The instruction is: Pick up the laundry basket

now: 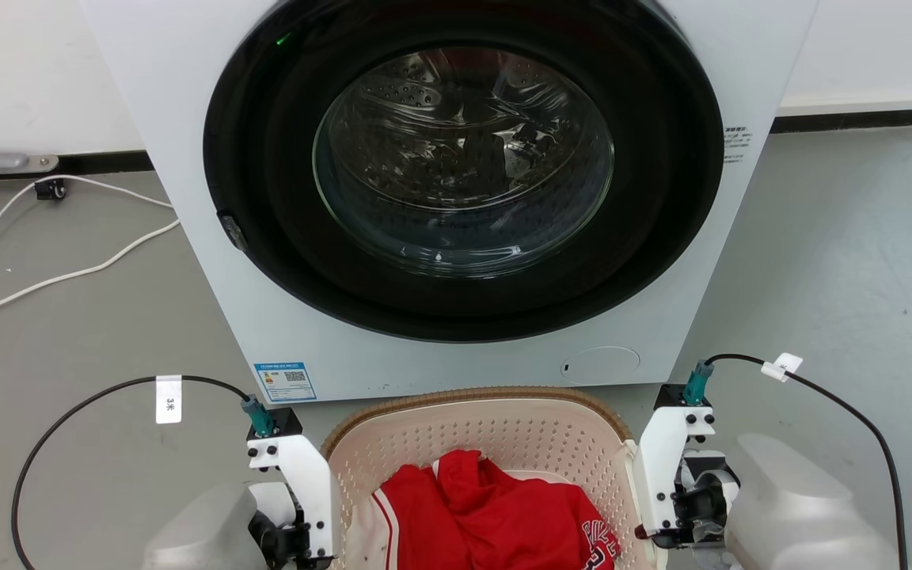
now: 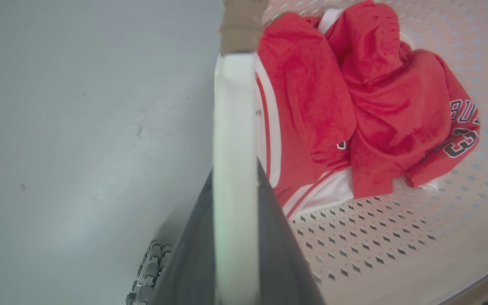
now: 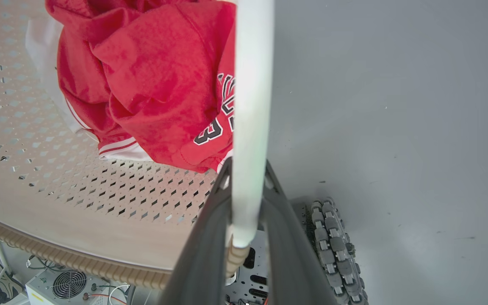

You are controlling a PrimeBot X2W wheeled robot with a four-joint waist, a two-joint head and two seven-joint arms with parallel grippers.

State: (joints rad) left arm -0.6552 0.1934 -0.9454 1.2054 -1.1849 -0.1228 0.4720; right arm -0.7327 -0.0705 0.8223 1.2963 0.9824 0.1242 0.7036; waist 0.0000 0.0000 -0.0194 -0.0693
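Laundry basket (image 1: 503,435) sits low centre in the head view, just in front of the washing machine (image 1: 456,198), with its far rim close to the machine's base panel. A red jersey (image 1: 488,507) is piled in the bottom, toward my side.

Left hand (image 2: 235,169) is closed on the left handle (image 2: 234,106), the white plastic pinched between both fingers. Right hand (image 3: 248,165) has the same grip on the right handle (image 3: 252,84). Both grips are on the white plastic, not the brown rim.

I can't tell whether the basket's base is off the floor (image 1: 820,261) yet, since the underside is hidden.

How I'd run the lift:
- Raise both arms together at the same rate, straight up. A mismatch tilts the basket and the jersey slides.
- The handles are rigid plastic, so I'd expect little swing. Go slow until the weight is taken.
- Hold the hand spacing constant. Pulling apart stresses the handles; squeezing in bows the walls.
- The load looks light, so the current grip should do.
- Watch the far rim against the washer front. Go vertical or slightly toward me, never forward.
- A base wheel (image 3: 331,241) sits below the right hand. Stay clear of it on any pull-back.
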